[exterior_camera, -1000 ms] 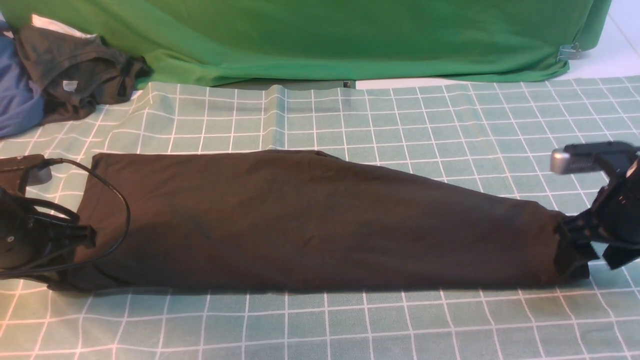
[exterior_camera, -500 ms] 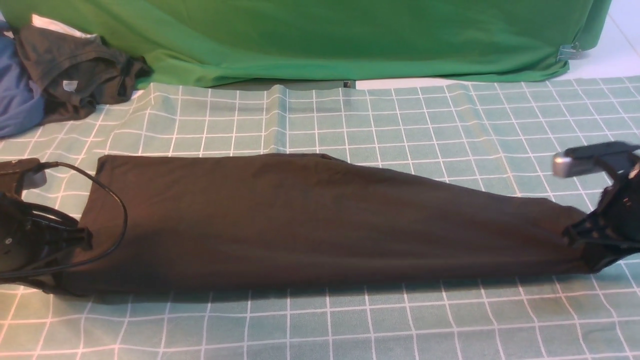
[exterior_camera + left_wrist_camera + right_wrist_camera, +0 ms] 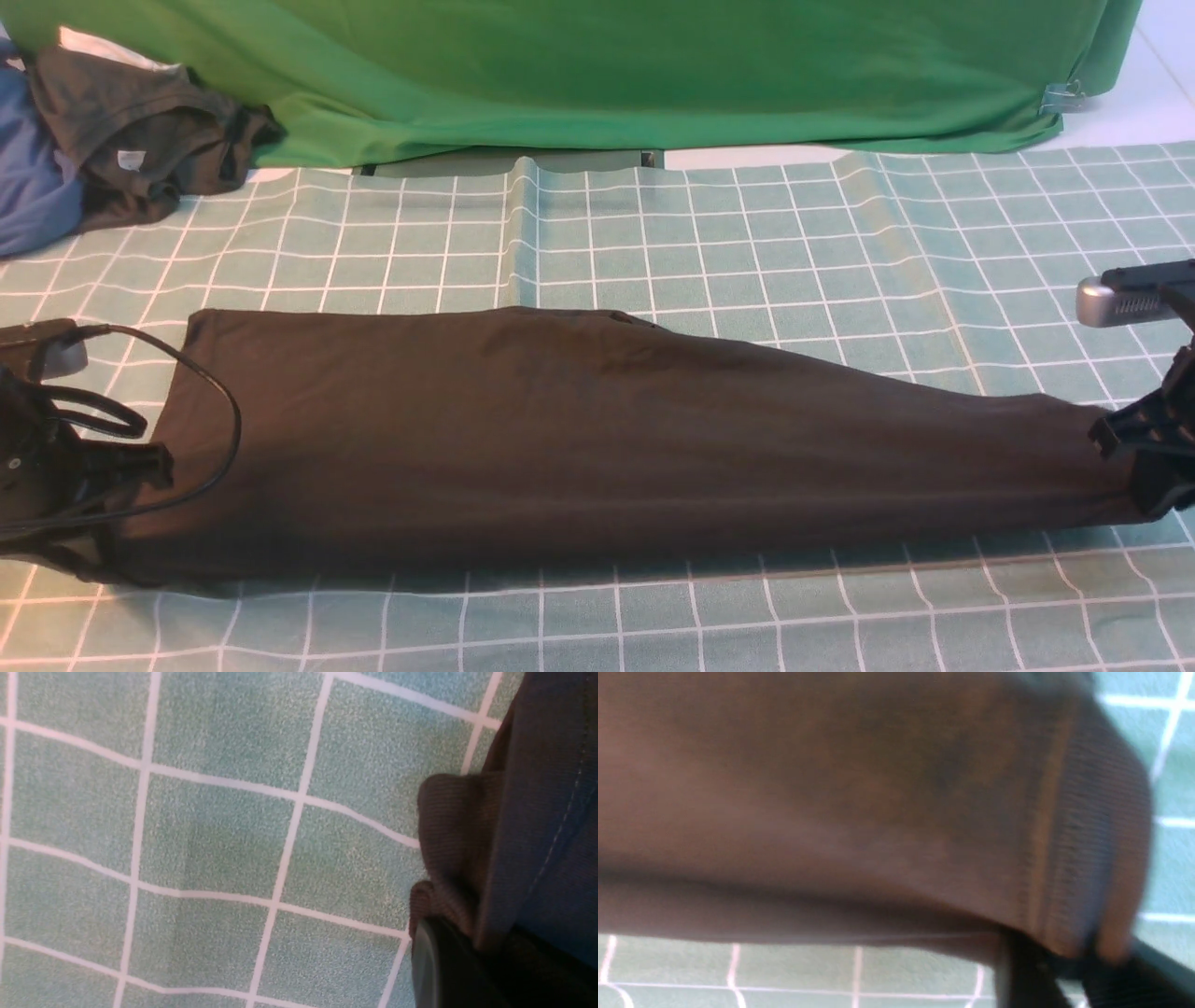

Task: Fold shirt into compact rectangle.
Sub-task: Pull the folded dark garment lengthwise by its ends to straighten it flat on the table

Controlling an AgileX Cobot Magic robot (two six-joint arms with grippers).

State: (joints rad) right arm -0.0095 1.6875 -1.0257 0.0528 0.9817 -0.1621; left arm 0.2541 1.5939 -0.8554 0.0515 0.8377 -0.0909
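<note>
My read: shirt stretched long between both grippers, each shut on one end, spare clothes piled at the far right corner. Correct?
Not quite: the front view shows the spare clothes piled at the far left corner, not the right. The rest holds: the shirt is stretched long between the left gripper and the right gripper, each shut on one end.
</note>
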